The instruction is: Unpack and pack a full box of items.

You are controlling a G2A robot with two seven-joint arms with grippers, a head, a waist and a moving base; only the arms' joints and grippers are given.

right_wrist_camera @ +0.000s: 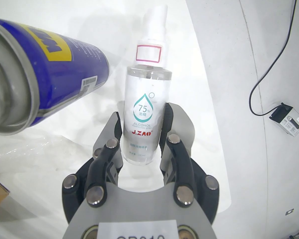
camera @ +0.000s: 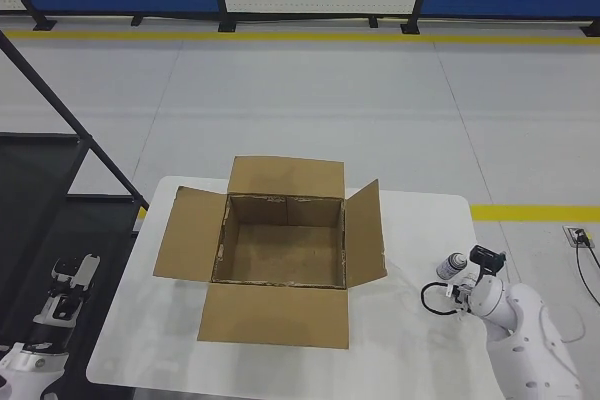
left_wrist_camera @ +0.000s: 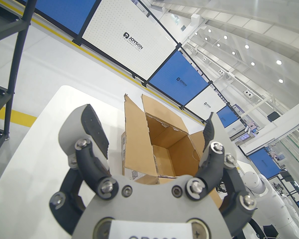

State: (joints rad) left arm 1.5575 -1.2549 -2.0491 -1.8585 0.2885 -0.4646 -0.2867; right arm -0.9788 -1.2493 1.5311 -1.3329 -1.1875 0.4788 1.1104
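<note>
Right claw [right_wrist_camera: 143, 113] closing around a clear spray bottle [right_wrist_camera: 147, 83] with a teal droplet label, near the right edge of the worktop [camera: 420, 340]. Blue spray can [right_wrist_camera: 52, 70], yellow panel and barcode, just beside. Cardboard box [camera: 285, 178] mid-worktop, flaps open. Left claw [left_wrist_camera: 149, 115] spread wide, holding nothing.

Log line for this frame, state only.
box open, empty | left tool open | right tool closing on spray bottle | blue can beside it

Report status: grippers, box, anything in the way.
Left gripper open, holding nothing. Right gripper closing on alcohol spray bottle, right of cardboard box. Box open, empty. Blue aerosol can close beside the bottle.
</note>
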